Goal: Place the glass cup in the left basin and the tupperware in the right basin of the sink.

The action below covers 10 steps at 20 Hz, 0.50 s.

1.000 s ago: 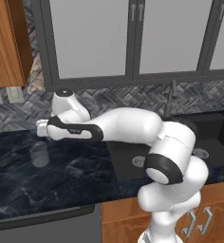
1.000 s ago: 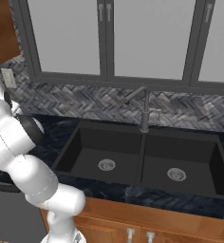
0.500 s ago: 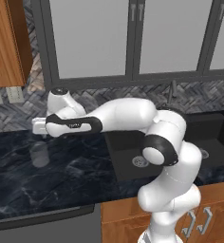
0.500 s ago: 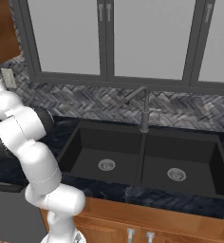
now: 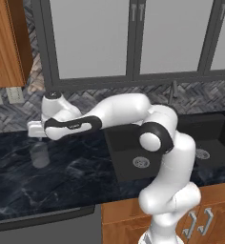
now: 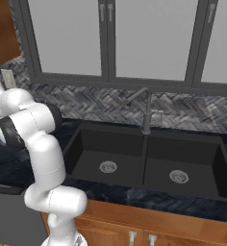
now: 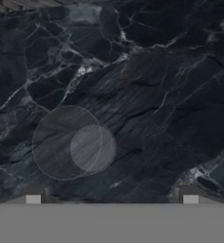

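Gripper spread above translucent cylindrical glass cup on veined marble counter.

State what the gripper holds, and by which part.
Nothing. The open gripper hangs above the translucent greyish glass cup standing on the dark marble counter.

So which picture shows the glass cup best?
The hand view: it looks straight down into the cup, so its round rim and base stand out against the dark counter. The left base view shows the cup only as a faint grey shape under the arm.
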Tool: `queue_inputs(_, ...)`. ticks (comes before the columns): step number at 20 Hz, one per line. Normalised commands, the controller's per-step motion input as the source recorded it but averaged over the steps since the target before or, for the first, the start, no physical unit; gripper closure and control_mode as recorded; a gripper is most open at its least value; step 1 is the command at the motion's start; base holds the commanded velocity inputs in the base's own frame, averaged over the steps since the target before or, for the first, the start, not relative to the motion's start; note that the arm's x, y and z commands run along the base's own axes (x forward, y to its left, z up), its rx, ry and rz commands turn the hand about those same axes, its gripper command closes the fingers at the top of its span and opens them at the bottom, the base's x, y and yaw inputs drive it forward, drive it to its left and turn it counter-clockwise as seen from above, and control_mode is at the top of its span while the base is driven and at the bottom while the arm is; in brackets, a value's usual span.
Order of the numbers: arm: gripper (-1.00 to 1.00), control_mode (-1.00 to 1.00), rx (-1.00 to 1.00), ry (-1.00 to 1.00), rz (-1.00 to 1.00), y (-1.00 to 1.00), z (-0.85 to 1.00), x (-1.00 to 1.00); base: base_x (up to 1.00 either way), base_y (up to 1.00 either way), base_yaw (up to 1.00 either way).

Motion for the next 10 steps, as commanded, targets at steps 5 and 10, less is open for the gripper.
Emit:
queue_inputs(5,-1.0,-1.0,0.0,0.0,0.0,0.12,-0.15,0.13,0.0,0.0,0.0)
queue_inputs(10,-1.0,-1.0,0.0,0.02,0.0,0.09,-0.06,0.14,0.0,0.0,0.0)
